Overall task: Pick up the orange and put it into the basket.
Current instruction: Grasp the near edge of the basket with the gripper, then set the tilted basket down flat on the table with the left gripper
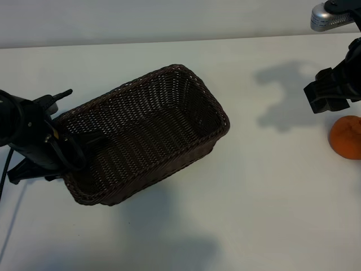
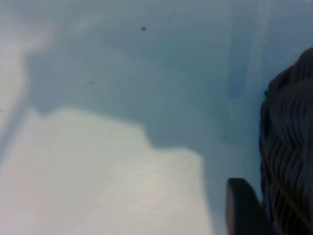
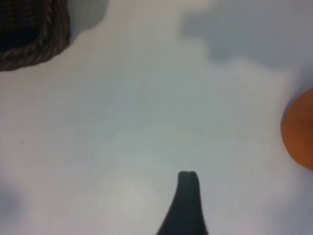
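The dark brown wicker basket lies slantwise at the middle left of the white table. My left gripper straddles its left end wall, one finger inside and one outside. In the left wrist view the outer finger rests against the wicker of the basket. The orange sits on the table at the far right edge, well apart from the basket. My right gripper hangs open just above and behind the orange, holding nothing. The right wrist view shows one fingertip, the orange to one side and a basket corner.
Bare white tabletop stretches between the basket and the orange. The table's far edge meets a pale wall. A silvery part sticks out at the top right, above the right arm.
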